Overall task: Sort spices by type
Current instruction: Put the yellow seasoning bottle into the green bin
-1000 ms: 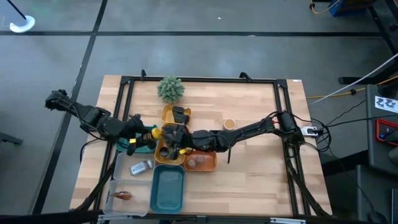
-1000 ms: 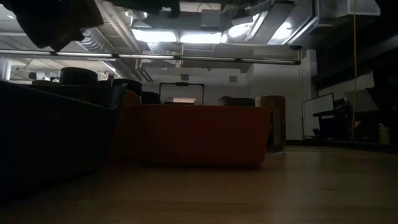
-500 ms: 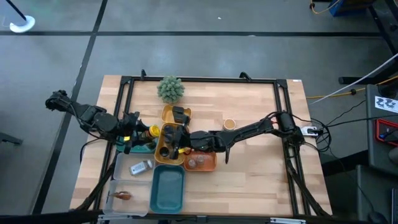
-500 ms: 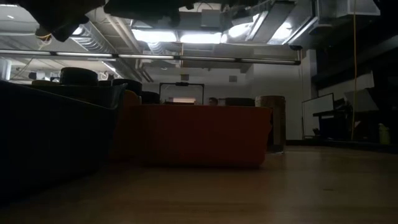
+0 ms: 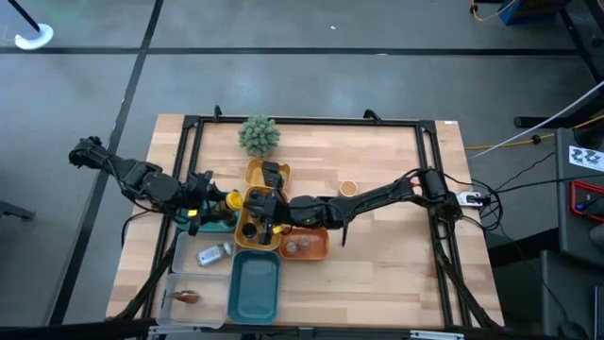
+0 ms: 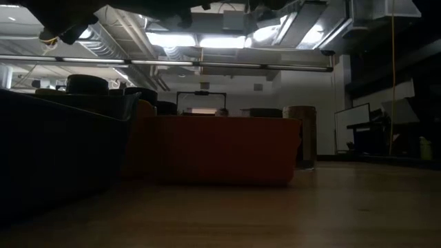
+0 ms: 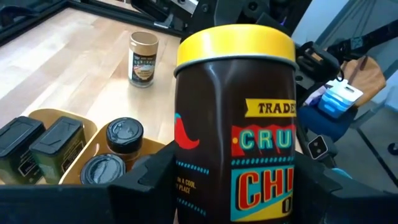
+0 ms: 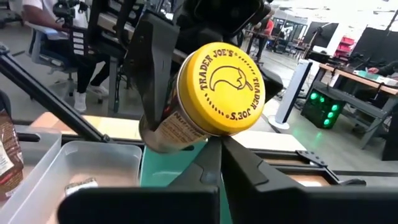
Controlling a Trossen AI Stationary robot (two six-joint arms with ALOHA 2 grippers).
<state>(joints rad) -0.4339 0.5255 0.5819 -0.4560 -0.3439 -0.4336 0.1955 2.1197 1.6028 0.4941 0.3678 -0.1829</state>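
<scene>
A dark spice jar with a yellow cap (image 7: pixel 236 118) hangs over the table's left middle, with my left gripper (image 5: pixel 209 202) shut on it. Its cap (image 8: pixel 221 87) faces my right gripper (image 8: pixel 219 148), which stands shut just beneath the cap's edge; whether it touches the cap I cannot tell. In the high view my right gripper (image 5: pixel 268 212) is over the yellow tray (image 5: pixel 242 236). Dark-capped jars (image 7: pixel 124 134) and black tins (image 7: pixel 59 138) stand in yellow trays. A small jar (image 5: pixel 348 189) stands alone on the wood. My left gripper pinches the jar's lower body (image 7: pixel 186 186) between its two fingers (image 7: pixel 146 180), one on each side. The fingers come from the table's left, slanting slightly down, and lie along the jar. The jar is lifted clear, its cap pointing away toward the right arm.
An orange tray (image 5: pixel 316 253) and a teal tray (image 5: pixel 255 288) lie near the yellow one. A clear tray (image 5: pixel 185 247) holds a lying jar (image 5: pixel 215 253); a brown packet (image 5: pixel 186 297) lies nearer the front. A fuzzy green plant (image 5: pixel 258 135) stands at the back. The right half is bare wood.
My left gripper has tipped up a little with the jar: in the low view its dark outline has drawn back toward the top left corner. The jar stays lifted clear.
</scene>
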